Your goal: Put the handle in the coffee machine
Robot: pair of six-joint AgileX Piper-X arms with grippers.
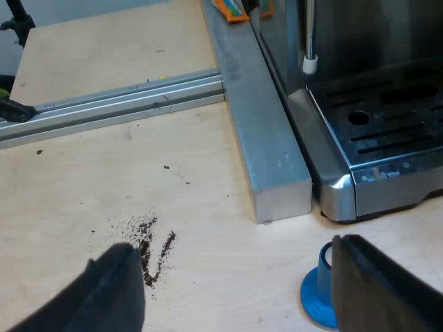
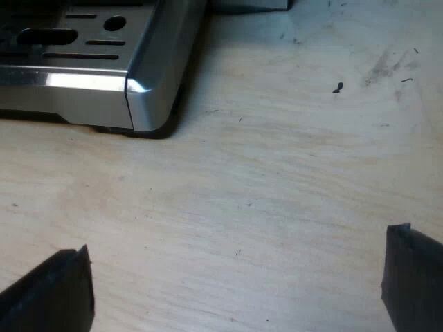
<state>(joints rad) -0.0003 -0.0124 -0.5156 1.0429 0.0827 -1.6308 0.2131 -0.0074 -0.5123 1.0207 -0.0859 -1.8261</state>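
The espresso machine (image 1: 374, 124) stands on the wooden table, its slotted drip tray (image 1: 394, 131) and steam wand (image 1: 309, 41) toward me. My left gripper (image 1: 235, 290) hovers open over the table, with nothing between its black fingers (image 1: 114, 294). A blue tamper (image 1: 320, 294) stands on the wood beside one finger, near the drip tray's corner. My right gripper (image 2: 239, 287) is open low over bare wood, a short way from the machine's drip tray corner (image 2: 138, 86). Its fingers (image 2: 412, 280) hold nothing.
A grey metal bar (image 1: 266, 131) lies along the machine's side and meets an aluminium rail (image 1: 118, 104) across the table. Spilled coffee grounds (image 1: 149, 245) mark the wood near my left gripper. An orange object (image 1: 232, 8) lies on the bar's far end.
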